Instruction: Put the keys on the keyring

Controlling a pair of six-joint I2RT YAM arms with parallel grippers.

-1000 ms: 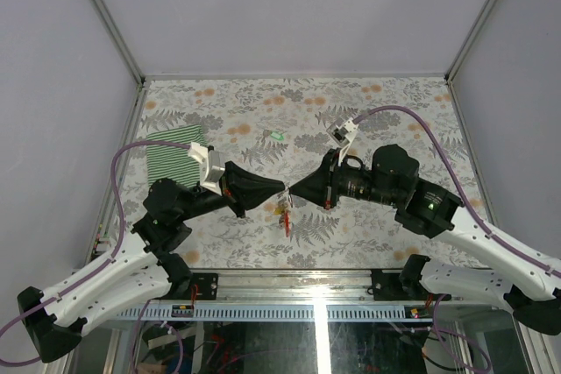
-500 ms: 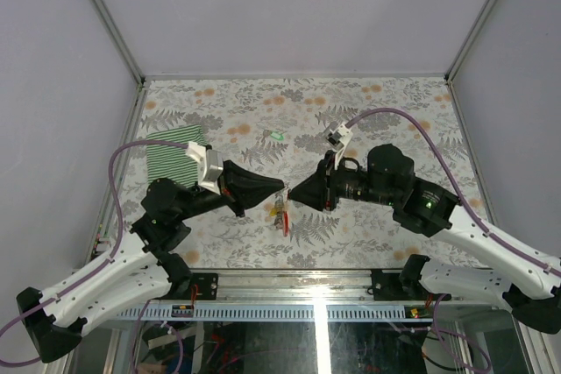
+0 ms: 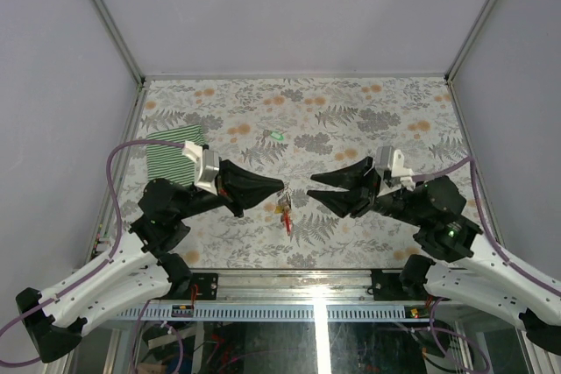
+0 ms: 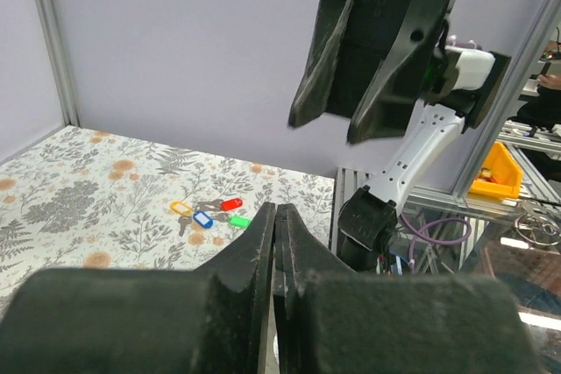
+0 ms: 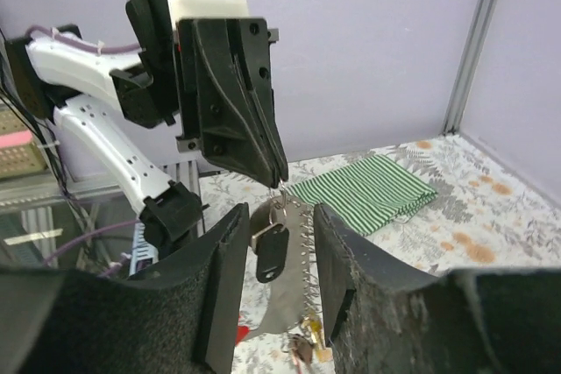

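The grey-metal, red-looped keyring (image 3: 286, 216), judged light and swingy, is pinched by the left gripper (image 3: 282, 188); its stiff strip is probably best taken by the spread right gripper (image 3: 309, 187).

keyring (image 3: 287, 222) detail too small from above, hanging keys (image 5: 304, 345) blurred

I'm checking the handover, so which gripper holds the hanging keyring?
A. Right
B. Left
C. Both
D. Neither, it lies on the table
B: the left gripper is pinched shut on the keyring, which hangs from its tips, while the right gripper stands open beside it, not touching it.
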